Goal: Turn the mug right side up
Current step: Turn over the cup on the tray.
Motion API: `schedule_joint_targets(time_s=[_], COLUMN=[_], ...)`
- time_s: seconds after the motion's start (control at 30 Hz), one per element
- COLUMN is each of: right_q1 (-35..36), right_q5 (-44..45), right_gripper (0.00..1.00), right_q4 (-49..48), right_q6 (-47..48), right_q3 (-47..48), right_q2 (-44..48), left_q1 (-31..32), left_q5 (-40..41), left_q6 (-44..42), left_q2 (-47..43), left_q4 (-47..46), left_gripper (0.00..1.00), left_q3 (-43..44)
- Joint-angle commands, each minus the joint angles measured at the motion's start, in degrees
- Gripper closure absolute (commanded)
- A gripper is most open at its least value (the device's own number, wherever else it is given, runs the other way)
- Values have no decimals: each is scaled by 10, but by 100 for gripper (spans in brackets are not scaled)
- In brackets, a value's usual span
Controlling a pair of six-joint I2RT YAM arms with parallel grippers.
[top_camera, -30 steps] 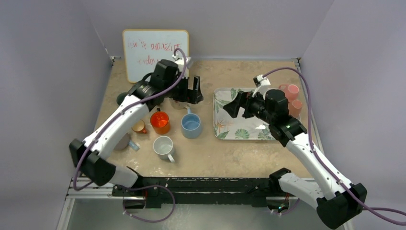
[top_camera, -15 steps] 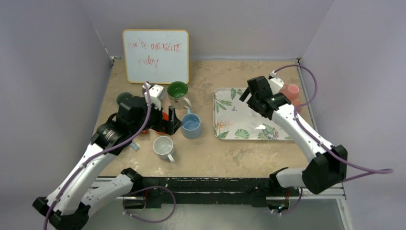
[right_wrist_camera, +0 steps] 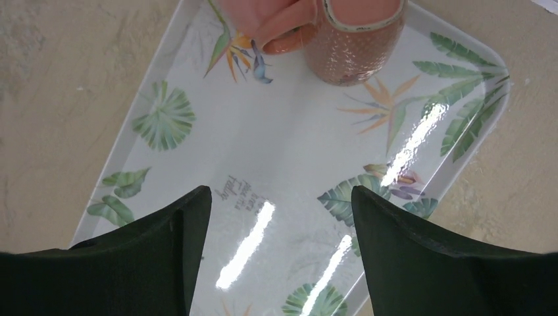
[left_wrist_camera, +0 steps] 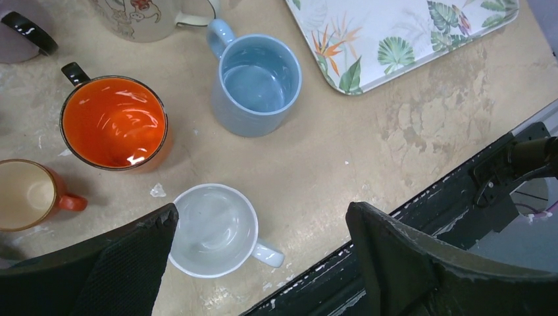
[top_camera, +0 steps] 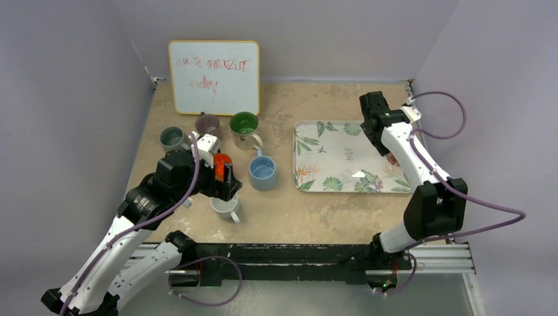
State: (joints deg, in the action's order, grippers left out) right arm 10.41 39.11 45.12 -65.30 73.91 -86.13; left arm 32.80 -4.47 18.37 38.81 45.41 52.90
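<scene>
A pink mug (right_wrist_camera: 355,46) with a dotted wall and a handle stands on the leaf-print tray (right_wrist_camera: 197,118), cut off by the top edge of the right wrist view. Which way up it is I cannot tell. My right gripper (right_wrist_camera: 279,194) hangs open above the tray, just short of that mug, with nothing between its fingers. From above, the right gripper (top_camera: 376,128) is over the tray's (top_camera: 329,155) far right part and hides all but a sliver of the pink mug (top_camera: 393,158). My left gripper (left_wrist_camera: 262,214) is open and empty over a white mug (left_wrist_camera: 214,227).
Upright mugs crowd the left half: orange (left_wrist_camera: 115,122), blue (left_wrist_camera: 256,82), white (top_camera: 226,205), green (top_camera: 244,125), purple (top_camera: 207,123), grey (top_camera: 172,137), plus a small orange cup (left_wrist_camera: 26,194). A whiteboard (top_camera: 214,76) leans on the back wall. The table's black front rail (left_wrist_camera: 460,191) is close to the left gripper.
The left arm has drawn back from the green mug toward the near edge, over the white mug. The right arm has swung to the tray's far right, and its jaws have narrowed slightly.
</scene>
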Motion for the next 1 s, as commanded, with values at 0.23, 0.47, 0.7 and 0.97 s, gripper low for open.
schedule_joint_targets(time_s=[0.23,0.47,0.7,0.97], right_q1=[-33,-75,-103,-125], right_q5=[80,63,41,26], right_gripper=[49,52,51,39], right_q4=[94,122,163,225], right_q6=[-108,-142,-194,-266], right_q3=[126,160,209,255], right_q2=[-106,-166,-220,-256], left_q1=[1,1,1,1], left_q5=[-34,-30,-28,-17], left_q6=[-17,-17,-16,-14], left_q2=[2,-14,-15,-19], left_q4=[-11,-13,-12,-9], left_gripper=[1,1,1,1], left_q3=[-4,-6,-7,-5])
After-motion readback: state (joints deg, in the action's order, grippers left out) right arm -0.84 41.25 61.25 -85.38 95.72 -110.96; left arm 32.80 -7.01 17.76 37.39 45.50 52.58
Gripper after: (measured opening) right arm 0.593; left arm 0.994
